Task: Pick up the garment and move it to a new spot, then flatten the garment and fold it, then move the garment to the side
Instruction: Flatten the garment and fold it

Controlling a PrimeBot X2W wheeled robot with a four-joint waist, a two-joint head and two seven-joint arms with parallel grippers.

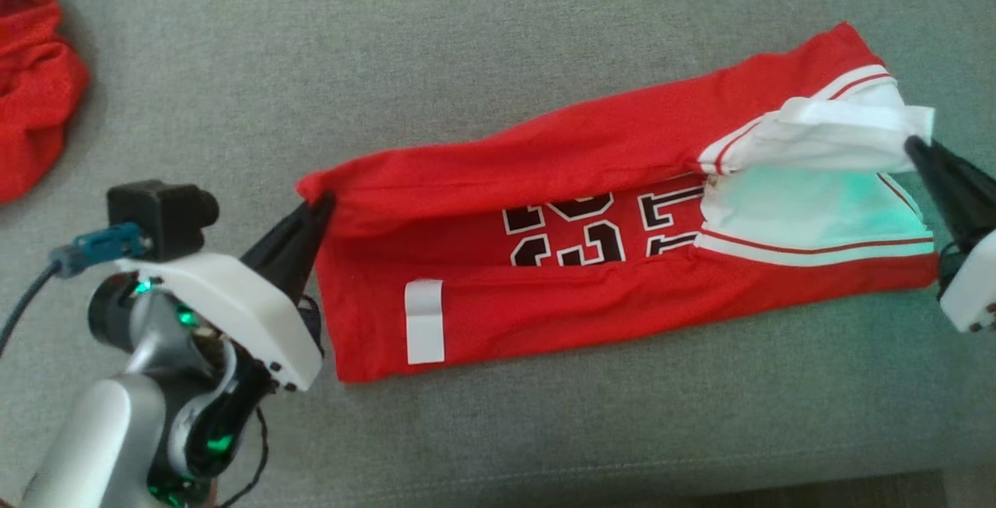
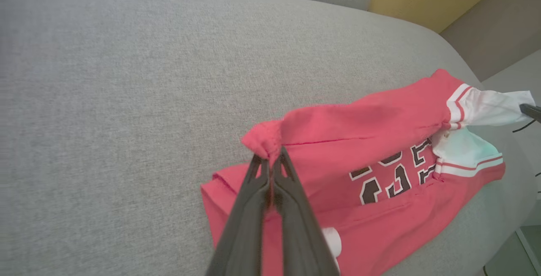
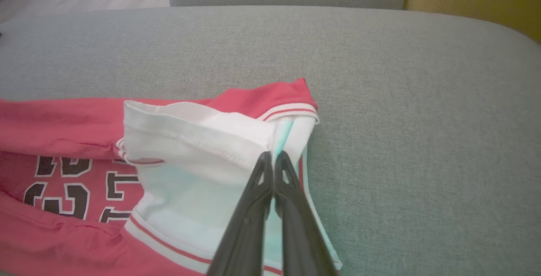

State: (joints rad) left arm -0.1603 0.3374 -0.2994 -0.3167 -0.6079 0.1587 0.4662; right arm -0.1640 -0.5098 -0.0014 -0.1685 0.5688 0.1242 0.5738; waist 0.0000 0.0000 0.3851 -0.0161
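Here's the red garment (image 1: 622,259), stretched lengthways across the grey cushion (image 1: 467,41), and both arms are on it. The left gripper (image 1: 320,203) has its fingers pressed tight together on the bunched red corner at the hem end. The right gripper (image 1: 912,142) is just as tightly closed, pinching the white edge at the far end. Between them the far long side is turned over towards the middle. The near long side already lies folded in, white label (image 1: 425,321) facing up, with the black numerals (image 1: 591,232) peeking through the gap. So, by my reading, the relocating and flattening are done and the lengthwise fold is well underway. What's left looks like setting this flap down, folding across, then carrying it to the side. A second red bundle (image 1: 31,80) sits well apart at the cushion's far left.
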